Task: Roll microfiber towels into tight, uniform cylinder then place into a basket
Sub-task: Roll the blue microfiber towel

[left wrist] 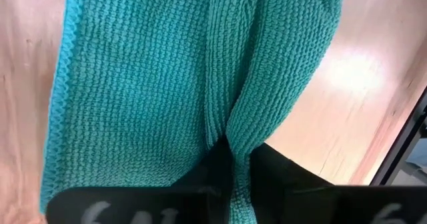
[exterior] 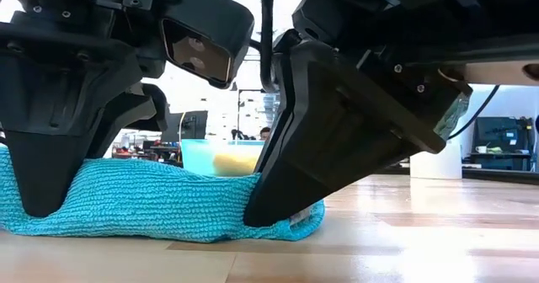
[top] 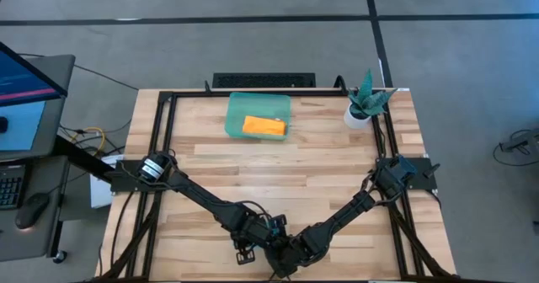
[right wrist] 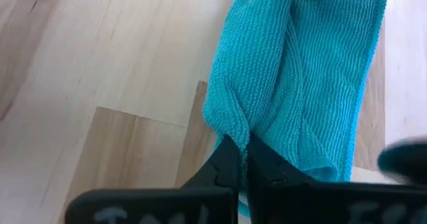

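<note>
The teal-blue microfiber towel (exterior: 152, 203) lies as a long bunched band on the wooden table near its front edge. Both grippers stand on it. My left gripper (left wrist: 230, 156) is shut on the band's left part, my right gripper (right wrist: 243, 151) on its right end. In the high view the two arms meet at the front middle of the table and cover the towel. The orange towel (top: 264, 126) lies rolled inside the pale-green basket (top: 236, 106) at the far middle. My left gripper pinches a raised fold of the teal towel (left wrist: 235, 124) between its two fingers. The fingers come from above, pointing steeply down. The cloth puckers toward the fingertips, and the rest of the towel lies bunched on the table. My right gripper pinches a ridge of the teal towel (right wrist: 233, 127) near its right end (exterior: 310, 220) between its two fingers. It comes slanting down from the table's right side. The towel stays on the table and is gathered into folds at the fingertips.
A white pot with a green plant (top: 362, 106) stands at the far right corner. Black frame rails (top: 164, 148) run along the table's left and right sides. Bare wood (top: 278, 169) lies between the basket and the grippers.
</note>
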